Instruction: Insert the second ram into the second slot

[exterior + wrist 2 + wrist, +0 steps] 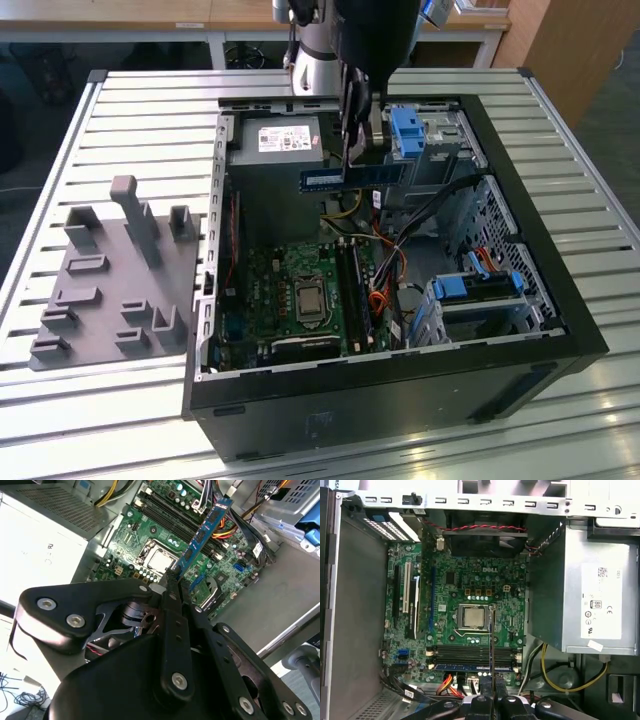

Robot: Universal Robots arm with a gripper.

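My claw (pixel 352 165) was clenched on the second ram (pixel 355 176), with the thin blue board pinched between the fingers. In the exterior view the stick hung level and lengthwise, lifted clear above the open computer case (pixel 560 300), over the boundary between the power supply (pixel 285 140) and the motherboard (pixel 300 290). It touched nothing but my fingers. In the second wrist view the stick (pixel 205 530) jutted out from the fingertips (pixel 169 587) across the green board. In the first wrist view it showed edge-on as a narrow line (pixel 491 645) crossing the bank of memory slots (pixel 470 654) beside the processor socket (pixel 472 616). 1 blue stick (pixel 465 667) sat seated in the slot on the far side of that bank from the socket; the other slots looked dark and unfilled. The second ram was therefore not in any slot. A grey parts fixture (pixel 110 270) lay on the slatted table (pixel 150 110) at the exterior view's left, well apart from the case. 2 bright-blue drive brackets (pixel 408 130) stood inside the case.
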